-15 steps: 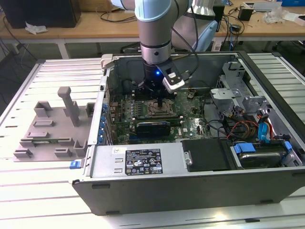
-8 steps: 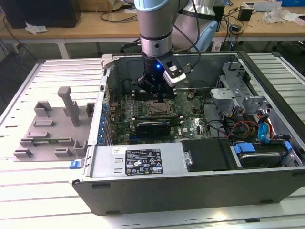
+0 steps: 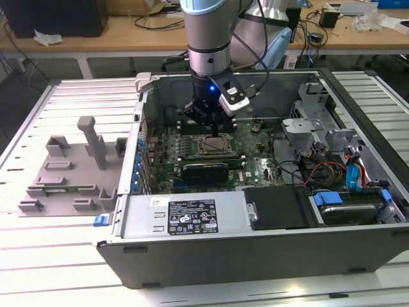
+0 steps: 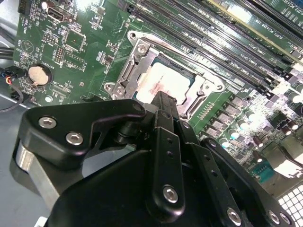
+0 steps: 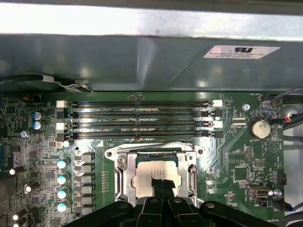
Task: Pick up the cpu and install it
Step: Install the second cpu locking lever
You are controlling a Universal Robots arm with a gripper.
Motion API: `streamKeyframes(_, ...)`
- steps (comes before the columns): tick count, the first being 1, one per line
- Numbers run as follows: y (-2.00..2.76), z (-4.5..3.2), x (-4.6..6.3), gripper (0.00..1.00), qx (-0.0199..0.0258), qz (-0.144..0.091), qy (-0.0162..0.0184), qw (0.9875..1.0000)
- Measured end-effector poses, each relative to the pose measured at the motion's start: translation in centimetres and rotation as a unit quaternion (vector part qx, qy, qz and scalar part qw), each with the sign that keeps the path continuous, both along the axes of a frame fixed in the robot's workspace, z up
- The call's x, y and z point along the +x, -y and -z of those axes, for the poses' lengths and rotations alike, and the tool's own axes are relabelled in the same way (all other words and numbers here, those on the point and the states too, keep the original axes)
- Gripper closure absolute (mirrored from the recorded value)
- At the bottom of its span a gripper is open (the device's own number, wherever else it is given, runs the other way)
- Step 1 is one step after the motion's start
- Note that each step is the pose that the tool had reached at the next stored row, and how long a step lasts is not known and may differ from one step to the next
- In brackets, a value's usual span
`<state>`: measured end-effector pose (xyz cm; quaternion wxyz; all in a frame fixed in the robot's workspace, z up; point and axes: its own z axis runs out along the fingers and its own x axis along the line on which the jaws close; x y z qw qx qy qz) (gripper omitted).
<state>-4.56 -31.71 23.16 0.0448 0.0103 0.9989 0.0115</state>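
The black two-fingered hand (image 4: 163, 101) stood directly above the processor socket, its fingers drawn together into a single narrow tip. In both wrist views that tip was over the small flat square cpu with the silver-grey metal lid (image 4: 163, 85). The fingers were shut on nothing and did not clamp the chip's edges.

The cpu (image 5: 154, 176) lay inside the dark square socket frame with bright metal corner brackets (image 5: 124, 176). It appeared level and squared to the frame's opening, with the frame visible around its exposed sides. It therefore sat directly under the fingertips, not beside them.

Judged from this position, the step in hand was the seating of the chip. To do it well, the hand should remain vertical and centred over the opening. The chip should go down flat, without sideways drag, because a tilted or shifted chip could bend the socket contacts. Force should stay light.

Outward from the socket lay the green printed motherboard (image 5: 236, 156), with four long black memory slots (image 5: 142, 118) just beyond the frame. The open grey metal computer case (image 3: 255, 246) held the board and rested on the pale slatted worktop (image 3: 38, 268).
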Motion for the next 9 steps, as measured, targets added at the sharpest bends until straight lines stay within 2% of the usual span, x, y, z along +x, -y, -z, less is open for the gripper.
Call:
streamKeyframes(6, 0.01, -0.04, 0.0, 0.89, -0.0001, 0.0, 0.0, 1.0)
streamKeyframes(8, 0.62, -0.04, 0.0, 0.89, -0.0001, 0.0, 0.0, 1.0)
streamKeyframes(9, 1.09, -0.04, -0.1, 0.89, 0.0, 0.0, 0.0, 1.0)
